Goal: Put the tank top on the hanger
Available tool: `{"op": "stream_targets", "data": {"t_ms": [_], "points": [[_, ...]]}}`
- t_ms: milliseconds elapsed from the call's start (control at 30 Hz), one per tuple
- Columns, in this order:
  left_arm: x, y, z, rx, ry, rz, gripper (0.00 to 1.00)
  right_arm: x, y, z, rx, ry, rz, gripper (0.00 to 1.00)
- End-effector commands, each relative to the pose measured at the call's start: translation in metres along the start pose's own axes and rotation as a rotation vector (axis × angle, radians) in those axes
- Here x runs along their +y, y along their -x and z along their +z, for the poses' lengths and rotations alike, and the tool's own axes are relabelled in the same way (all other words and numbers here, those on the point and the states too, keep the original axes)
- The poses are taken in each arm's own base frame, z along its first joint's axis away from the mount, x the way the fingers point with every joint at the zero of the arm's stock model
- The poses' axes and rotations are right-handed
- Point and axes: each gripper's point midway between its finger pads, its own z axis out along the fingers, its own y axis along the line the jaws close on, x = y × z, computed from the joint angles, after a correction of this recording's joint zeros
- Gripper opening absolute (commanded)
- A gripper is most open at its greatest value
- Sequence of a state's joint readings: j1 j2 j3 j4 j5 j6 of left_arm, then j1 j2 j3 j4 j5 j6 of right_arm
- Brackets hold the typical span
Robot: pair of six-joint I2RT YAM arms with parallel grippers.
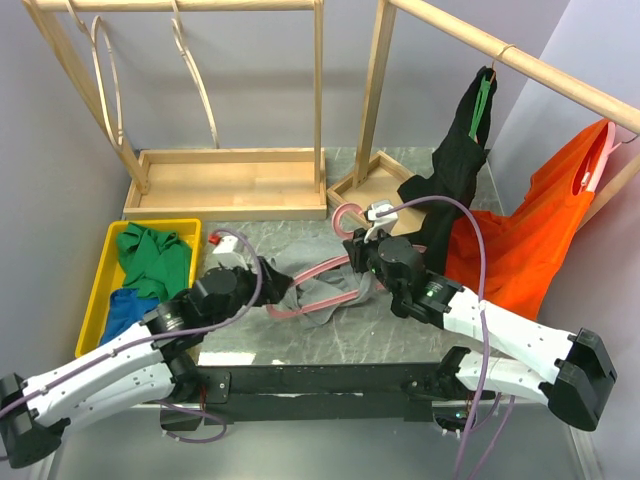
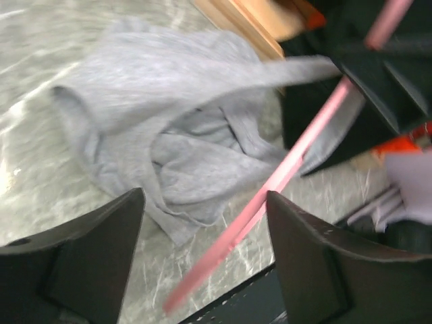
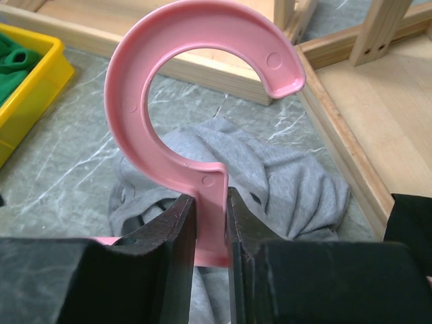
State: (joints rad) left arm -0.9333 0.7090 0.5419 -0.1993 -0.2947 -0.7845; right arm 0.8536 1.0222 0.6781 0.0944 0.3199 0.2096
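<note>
The grey tank top [image 1: 292, 270] lies crumpled on the marble table between my two grippers. The pink hanger [image 1: 325, 268] is held above it, its hook [image 3: 135, 88] standing upright. My right gripper [image 3: 210, 202] is shut on the hanger's neck just below the hook [image 1: 355, 245]. My left gripper [image 2: 202, 202] is open at the tank top's left edge [image 1: 266, 276]. One pink hanger arm [image 2: 270, 182] runs slantwise through the gap between its fingers without touching them. The tank top [image 2: 169, 101] is bunched just beyond those fingers, with one strap stretched towards the right arm.
A yellow tray [image 1: 100, 290] with green and blue garments sits at the left. Wooden racks [image 1: 230, 185] stand behind, with cream hangers [image 1: 105, 80] on the left one. A black garment [image 1: 455, 170] and an orange garment [image 1: 520, 240] hang at the right.
</note>
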Motion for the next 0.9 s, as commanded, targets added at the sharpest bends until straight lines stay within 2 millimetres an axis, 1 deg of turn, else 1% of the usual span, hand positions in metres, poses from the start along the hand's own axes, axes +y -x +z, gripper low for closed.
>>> {"op": "stream_targets", "data": {"t_ms": [0, 67, 100, 133, 200, 233, 300, 333, 400, 433, 467, 500, 567, 633, 700, 733, 800, 833, 867], "points": [[0.028, 0.013, -0.010, -0.045, 0.139, -0.139, 0.69, -0.001, 0.016, -0.004, -0.076, -0.031, 0.016, 0.00], [0.037, 0.008, -0.007, -0.019, 0.142, -0.175, 0.63, -0.004, 0.016, -0.005, -0.083, -0.043, 0.016, 0.00], [0.041, 0.001, -0.002, -0.001, 0.134, -0.189, 0.58, -0.004, 0.017, -0.006, -0.089, -0.042, 0.019, 0.00], [0.042, -0.009, 0.001, 0.049, 0.119, -0.209, 0.57, -0.005, 0.015, -0.006, -0.087, -0.045, 0.019, 0.00], [0.043, -0.020, 0.008, 0.081, 0.099, -0.235, 0.57, -0.005, 0.017, -0.008, -0.098, -0.044, 0.029, 0.00], [0.042, -0.029, 0.012, 0.121, 0.087, -0.243, 0.57, -0.005, 0.016, -0.008, -0.098, -0.042, 0.030, 0.00], [0.037, -0.038, 0.017, 0.152, 0.052, -0.258, 0.58, -0.005, 0.016, -0.009, -0.101, -0.043, 0.039, 0.00], [0.035, -0.040, 0.023, 0.162, 0.046, -0.267, 0.57, -0.006, 0.016, -0.010, -0.100, -0.045, 0.040, 0.00], [0.033, -0.050, 0.027, 0.204, 0.029, -0.277, 0.55, -0.006, 0.016, -0.011, -0.101, -0.046, 0.044, 0.00], [0.031, -0.053, 0.033, 0.211, 0.021, -0.278, 0.54, -0.006, 0.017, -0.011, -0.104, -0.047, 0.047, 0.00], [0.030, -0.058, 0.035, 0.229, 0.014, -0.287, 0.54, -0.006, 0.018, -0.012, -0.109, -0.047, 0.049, 0.00], [0.034, -0.064, 0.036, 0.250, 0.022, -0.290, 0.53, -0.006, 0.020, -0.012, -0.112, -0.044, 0.052, 0.00], [0.031, -0.067, 0.042, 0.247, 0.002, -0.303, 0.52, -0.006, 0.020, -0.013, -0.113, -0.047, 0.054, 0.00], [0.033, -0.075, 0.045, 0.267, 0.003, -0.306, 0.52, -0.006, 0.023, -0.013, -0.118, -0.049, 0.056, 0.00], [0.029, -0.076, 0.049, 0.269, -0.012, -0.308, 0.52, -0.006, 0.022, -0.013, -0.115, -0.051, 0.056, 0.00], [0.030, -0.082, 0.051, 0.287, -0.002, -0.302, 0.52, -0.006, 0.023, -0.013, -0.117, -0.052, 0.057, 0.00], [0.029, -0.084, 0.055, 0.286, 0.008, -0.294, 0.51, -0.007, 0.023, -0.013, -0.115, -0.054, 0.059, 0.00], [0.031, -0.090, 0.057, 0.302, 0.019, -0.287, 0.50, -0.006, 0.024, -0.013, -0.116, -0.054, 0.059, 0.00], [0.031, -0.091, 0.058, 0.300, 0.025, -0.285, 0.50, -0.006, 0.024, -0.013, -0.117, -0.054, 0.061, 0.00]]}}
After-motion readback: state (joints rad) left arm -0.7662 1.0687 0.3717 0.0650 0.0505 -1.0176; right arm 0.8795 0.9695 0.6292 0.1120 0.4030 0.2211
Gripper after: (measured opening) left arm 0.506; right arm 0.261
